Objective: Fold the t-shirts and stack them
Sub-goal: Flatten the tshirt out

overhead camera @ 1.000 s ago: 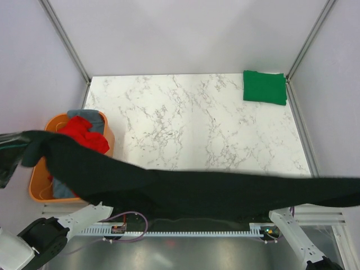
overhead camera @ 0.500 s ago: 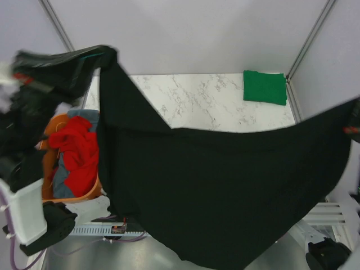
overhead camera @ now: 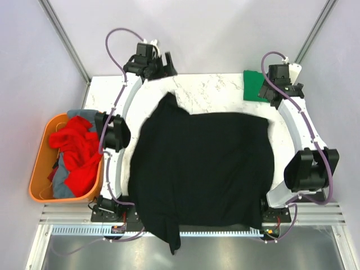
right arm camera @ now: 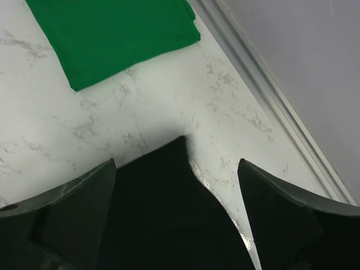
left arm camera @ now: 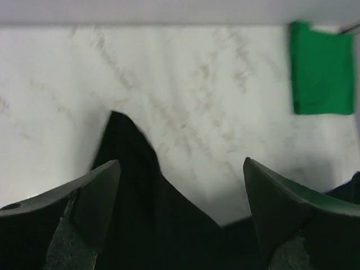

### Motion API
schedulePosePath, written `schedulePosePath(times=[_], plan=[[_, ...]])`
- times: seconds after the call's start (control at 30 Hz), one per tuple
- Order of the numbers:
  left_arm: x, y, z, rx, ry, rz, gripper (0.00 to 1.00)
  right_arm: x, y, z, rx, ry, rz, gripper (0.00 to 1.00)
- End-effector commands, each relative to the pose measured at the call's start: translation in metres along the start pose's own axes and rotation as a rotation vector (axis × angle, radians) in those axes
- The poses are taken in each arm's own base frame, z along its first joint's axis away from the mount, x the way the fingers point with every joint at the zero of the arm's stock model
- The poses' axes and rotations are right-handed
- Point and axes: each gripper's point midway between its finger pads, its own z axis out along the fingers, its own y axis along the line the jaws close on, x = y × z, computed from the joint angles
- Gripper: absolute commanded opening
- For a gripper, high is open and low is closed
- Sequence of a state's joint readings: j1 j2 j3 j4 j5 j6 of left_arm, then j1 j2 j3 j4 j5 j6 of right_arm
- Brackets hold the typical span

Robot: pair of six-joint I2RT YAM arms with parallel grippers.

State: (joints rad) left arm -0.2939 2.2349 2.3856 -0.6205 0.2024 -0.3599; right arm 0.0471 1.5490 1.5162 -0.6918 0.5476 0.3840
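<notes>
Four t-shirts; one orange tub; two grippers.

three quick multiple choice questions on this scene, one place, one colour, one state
1. Where is the folded green t-shirt? A far right corner of the table B near left edge C table's middle
2. What colour is the spread-out t-shirt? A grey B black C red
3. How are the left pincer and right pincer? A both shut on cloth B one shut, one open C both open, holding nothing
Answers: 1 A, it sits at the far edge on the right. 2 B, the cloth over the middle is black. 3 C, each wrist view shows spread fingers clamping nothing.
</notes>
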Motion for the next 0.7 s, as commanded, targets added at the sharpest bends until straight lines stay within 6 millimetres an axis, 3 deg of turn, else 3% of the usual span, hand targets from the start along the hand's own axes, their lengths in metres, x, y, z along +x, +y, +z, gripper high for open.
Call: schedulePosePath(times=[0.0, 0.03, 0.07, 0.1, 0.13, 0.17, 0.2, 0.23, 0.27, 0.3, 0.33, 0.37, 0.4, 0.43, 0.5, 0.53, 0.57, 0.67], plan=[[0.006, 0.013, -0.025, 0.028, 0.114, -0.111, 1.00, -0.033, 0.015, -0.014, -0.113, -0.056, 0.067, 0.98], [0.029, 0.026, -0.020, -0.009, 0.170, -0.139, 1.00, -0.033, 0.013, -0.019, -0.124, -0.064, 0.071, 0.98], [0.035, 0.028, -0.024, -0.023, 0.184, -0.145, 1.00, -0.022, 0.011, -0.020, -0.139, -0.047, 0.065, 0.98], [0.032, 0.024, -0.038, -0.028, 0.175, -0.145, 1.00, -0.029, 0.007, -0.036, -0.168, -0.085, 0.085, 0.98], [0.047, 0.031, -0.042, -0.057, 0.211, -0.161, 1.00, -0.026, 0.005, -0.043, -0.187, -0.086, 0.088, 0.98], [0.051, 0.029, -0.049, -0.063, 0.217, -0.170, 1.00, -0.009, 0.007, -0.045, -0.224, -0.051, 0.076, 0.98], [0.039, 0.019, -0.072, -0.051, 0.183, -0.164, 1.00, -0.009, 0.004, -0.061, -0.264, -0.068, 0.090, 0.98], [0.059, 0.024, -0.075, -0.071, 0.224, -0.186, 1.00, 0.013, 0.004, -0.061, -0.282, -0.021, 0.097, 0.98], [0.063, 0.023, -0.082, -0.072, 0.224, -0.190, 1.00, 0.019, 0.012, -0.078, -0.382, -0.013, 0.114, 0.98], [0.066, 0.021, -0.091, -0.076, 0.223, -0.198, 1.00, 0.029, 0.015, -0.082, -0.421, 0.008, 0.122, 0.98], [0.082, 0.023, -0.105, -0.098, 0.244, -0.218, 0.99, 0.041, 0.022, -0.086, -0.469, 0.042, 0.146, 0.98], [0.090, 0.023, -0.112, -0.105, 0.249, -0.225, 0.98, 0.067, 0.026, -0.083, -0.496, 0.104, 0.141, 0.98], [0.097, 0.025, -0.115, -0.120, 0.246, -0.229, 0.98, 0.075, 0.038, -0.091, -0.590, 0.135, 0.145, 0.98], [0.118, 0.033, -0.124, -0.157, 0.271, -0.239, 0.98, 0.086, 0.042, -0.089, -0.611, 0.166, 0.143, 0.98], [0.138, 0.041, -0.127, -0.190, 0.285, -0.248, 0.96, 0.115, 0.047, -0.077, -0.607, 0.267, 0.128, 0.98], [0.164, 0.051, -0.130, -0.228, 0.329, -0.264, 0.95, 0.125, 0.049, -0.074, -0.607, 0.306, 0.115, 0.98], [0.171, 0.054, -0.134, -0.240, 0.331, -0.270, 0.95, 0.144, 0.047, -0.063, -0.569, 0.381, 0.087, 0.98], [0.212, 0.070, -0.134, -0.292, 0.370, -0.307, 0.94, 0.169, 0.045, -0.041, -0.495, 0.471, 0.053, 0.98]])
